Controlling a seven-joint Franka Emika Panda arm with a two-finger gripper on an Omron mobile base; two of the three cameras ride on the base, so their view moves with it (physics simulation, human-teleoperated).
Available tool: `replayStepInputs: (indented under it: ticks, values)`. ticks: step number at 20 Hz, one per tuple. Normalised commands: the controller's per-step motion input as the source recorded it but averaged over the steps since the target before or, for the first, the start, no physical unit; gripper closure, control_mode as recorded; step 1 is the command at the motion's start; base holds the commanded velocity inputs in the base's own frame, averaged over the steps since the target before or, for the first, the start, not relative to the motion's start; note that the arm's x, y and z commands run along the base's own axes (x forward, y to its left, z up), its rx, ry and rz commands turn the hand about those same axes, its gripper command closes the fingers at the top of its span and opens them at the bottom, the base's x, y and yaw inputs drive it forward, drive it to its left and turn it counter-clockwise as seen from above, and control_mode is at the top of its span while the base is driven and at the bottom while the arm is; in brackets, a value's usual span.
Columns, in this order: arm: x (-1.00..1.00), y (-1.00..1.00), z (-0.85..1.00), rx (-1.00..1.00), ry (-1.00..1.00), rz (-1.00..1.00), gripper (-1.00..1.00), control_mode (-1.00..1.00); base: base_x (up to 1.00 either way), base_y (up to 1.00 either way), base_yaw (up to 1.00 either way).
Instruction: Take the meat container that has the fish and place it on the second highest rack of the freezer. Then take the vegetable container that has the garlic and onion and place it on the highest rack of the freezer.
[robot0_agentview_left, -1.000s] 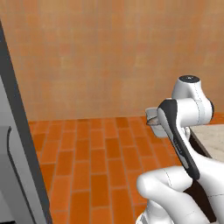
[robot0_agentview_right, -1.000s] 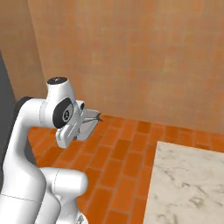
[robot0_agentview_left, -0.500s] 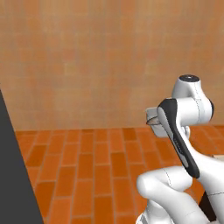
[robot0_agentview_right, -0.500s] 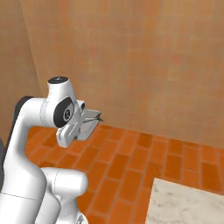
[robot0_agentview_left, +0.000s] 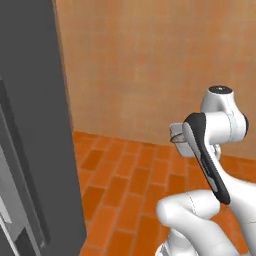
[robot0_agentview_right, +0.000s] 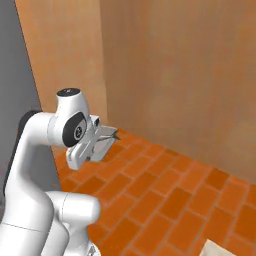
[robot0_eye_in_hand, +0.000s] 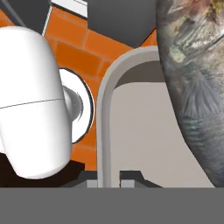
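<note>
The gripper (robot0_eye_in_hand: 108, 175) clamps the grey metal tray's (robot0_eye_in_hand: 103, 113) rounded rim; the scaly fish (robot0_eye_in_hand: 192, 83) lies inside.

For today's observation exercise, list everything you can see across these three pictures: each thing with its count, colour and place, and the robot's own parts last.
fish container: one, grey metal tray with a pale floor, held at its rim, close under the hand camera.
fish: one, grey-brown, lying in the tray along its right side in the hand view.
freezer: one, tall dark grey, at the left of the left base view.
floor: one, orange brick tiles, below the arm.
wall: tan, behind the arm.
countertop corner: one, pale, bottom edge of the right base view.
arm: one, white with dark joints, folded close to the base.
end effector: one, dark fingertips shut on the tray's rim.
</note>
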Motion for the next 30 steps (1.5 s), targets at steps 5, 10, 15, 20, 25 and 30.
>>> replayStepInputs:
  ticks: [5, 10, 15, 20, 25, 30]
  values:
    - [0.00, 0.00, 0.00, 0.00, 0.00, 0.00, 1.00, 1.00, 0.04, -0.37, 0.76]
    - [0.00, 0.00, 0.00, 0.00, 0.00, 0.00, 1.00, 1.00, 0.07, -0.40, 0.76]
    - [0.00, 0.00, 0.00, 0.00, 0.00, 0.00, 1.00, 1.00, 0.10, -0.37, 0.77]
    - [0.00, 0.00, 0.00, 0.00, 0.00, 0.00, 1.00, 1.00, 0.16, -0.35, 0.77]
    - [0.00, 0.00, 0.00, 0.00, 0.00, 0.00, 1.00, 1.00, 0.35, -0.24, 0.79]
    - [0.00, 0.00, 0.00, 0.00, 0.00, 0.00, 1.00, 1.00, 0.32, -0.33, 0.80]
